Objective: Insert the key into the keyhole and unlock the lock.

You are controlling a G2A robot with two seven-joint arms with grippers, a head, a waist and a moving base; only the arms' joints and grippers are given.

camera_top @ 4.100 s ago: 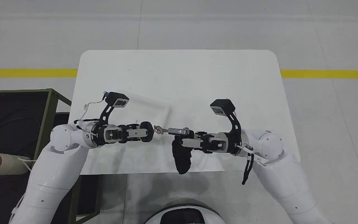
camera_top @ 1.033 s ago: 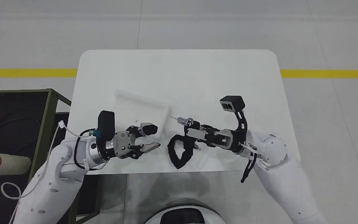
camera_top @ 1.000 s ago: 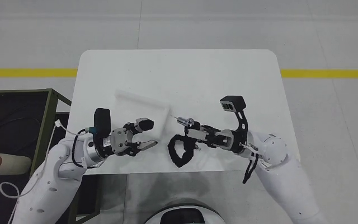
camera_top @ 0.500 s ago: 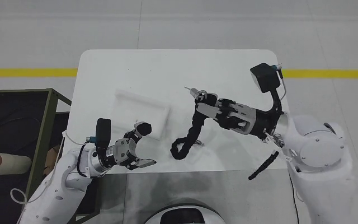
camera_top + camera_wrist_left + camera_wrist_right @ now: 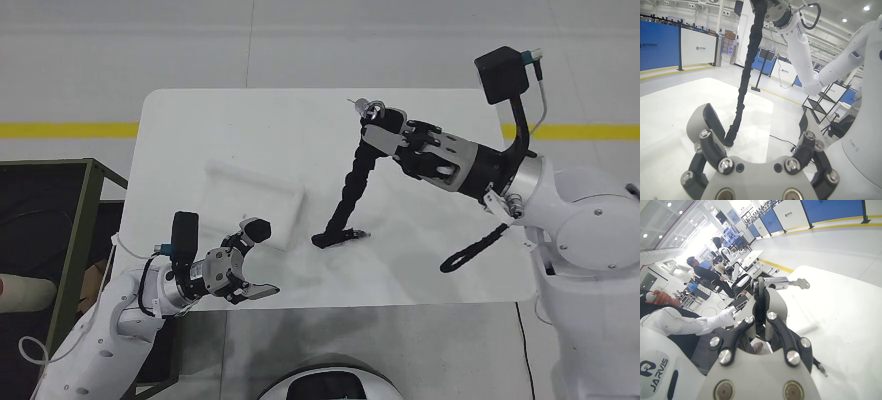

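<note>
Overall, the white table carries a flat white pad toward its left side, lying apart from both arms. Over the far middle of the table the right gripper is raised. Its jaws are clamped together on the black cable of the lock, just behind the chrome cylinder. From that grip the cable hangs down in a slanted line to the tabletop, where its loose end rests near the pad's right edge without touching it. The left gripper sits at the table's near edge, left of the cable's end, with its jaws wide apart and nothing between them. From its wrist camera the cable touches down just beyond one finger. In the right wrist view the gripper pinches the cable's sleeve and the cylinder juts past the fingertips. The key sits in the cylinder's end, its bow sticking out above the table.
</note>
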